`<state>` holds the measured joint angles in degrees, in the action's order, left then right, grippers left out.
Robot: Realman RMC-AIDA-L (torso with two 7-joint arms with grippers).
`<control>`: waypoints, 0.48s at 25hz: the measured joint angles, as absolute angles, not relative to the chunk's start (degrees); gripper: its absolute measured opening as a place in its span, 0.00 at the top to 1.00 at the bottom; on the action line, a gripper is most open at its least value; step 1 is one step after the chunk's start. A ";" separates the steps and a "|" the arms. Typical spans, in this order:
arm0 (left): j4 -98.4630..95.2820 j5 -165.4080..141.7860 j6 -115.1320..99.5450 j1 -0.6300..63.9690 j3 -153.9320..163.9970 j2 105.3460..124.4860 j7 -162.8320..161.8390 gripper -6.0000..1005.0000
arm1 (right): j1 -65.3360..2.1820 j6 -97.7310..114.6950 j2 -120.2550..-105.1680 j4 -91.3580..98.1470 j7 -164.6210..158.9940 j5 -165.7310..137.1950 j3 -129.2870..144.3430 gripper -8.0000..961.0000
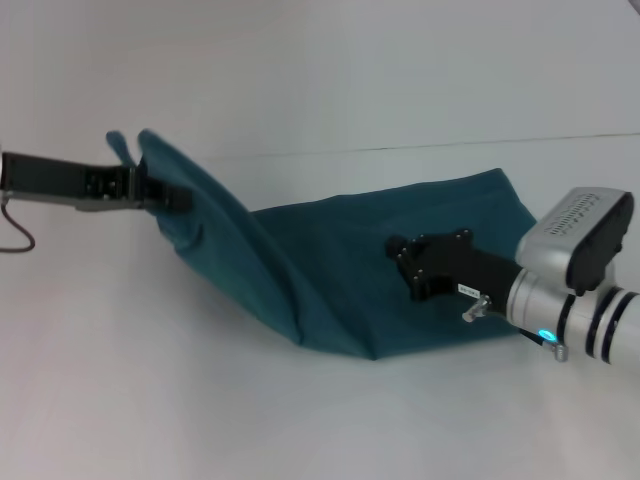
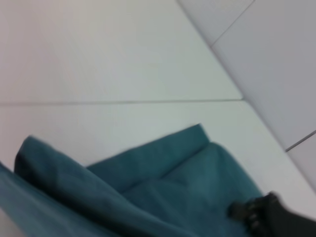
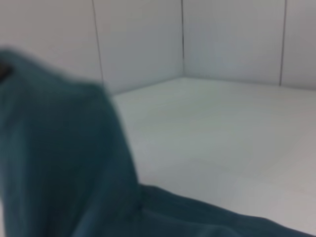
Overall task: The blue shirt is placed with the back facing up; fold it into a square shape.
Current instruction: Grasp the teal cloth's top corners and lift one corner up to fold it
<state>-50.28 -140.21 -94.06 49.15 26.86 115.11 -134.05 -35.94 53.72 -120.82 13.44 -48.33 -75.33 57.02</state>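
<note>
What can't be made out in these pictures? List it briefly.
- Right gripper, head view: whether it pinches the blue shirt; its fingers merge with the dark body.
- Left gripper: fingertips buried in lifted cloth.
- Shirt's underside: hidden by its own folds.
- Right wrist view: blurred cloth.

Soft, even, bright light; the white surface [image 1: 150, 380] shows only faint shadows under the shirt [image 1: 330, 270]. Both wrist views are blurred, the nearest cloth most of all.
</note>
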 joint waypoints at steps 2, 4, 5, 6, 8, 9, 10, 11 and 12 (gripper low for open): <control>-50.27 -138.63 -95.52 50.09 25.42 114.30 -134.63 0.93 | -37.41 52.74 -120.90 12.02 -47.79 -75.29 57.04 0.99; -50.27 -138.18 -96.01 50.35 24.65 113.94 -134.72 0.93 | -38.76 52.30 -120.97 10.85 -47.35 -75.32 57.07 0.99; -50.24 -137.85 -96.51 50.58 23.86 113.60 -134.80 0.93 | -39.40 52.26 -120.99 10.28 -47.03 -75.36 57.09 0.99; -50.22 -137.67 -96.89 50.77 23.19 113.32 -134.85 0.93 | -40.05 52.22 -121.03 9.65 -46.61 -75.44 57.11 0.99; -50.19 -137.35 -97.80 51.11 21.62 112.80 -134.90 0.93 | -41.50 51.58 -121.22 8.47 -46.03 -75.57 57.24 0.99; -50.19 -137.16 -98.20 51.24 21.03 112.60 -134.92 0.93 | -42.19 51.10 -121.29 7.82 -45.80 -75.65 57.38 0.99; -50.19 -136.99 -98.53 51.41 20.45 112.38 -134.94 0.93 | -43.04 50.56 -121.33 7.02 -45.66 -75.68 57.59 0.99; -50.19 -136.83 -98.71 51.52 20.16 112.18 -135.03 0.93 | -43.95 49.91 -121.37 6.16 -45.47 -75.71 57.88 0.99; -50.19 -136.75 -98.80 51.60 19.99 112.07 -135.12 0.93 | -44.92 49.36 -121.41 5.28 -45.23 -75.70 58.16 0.99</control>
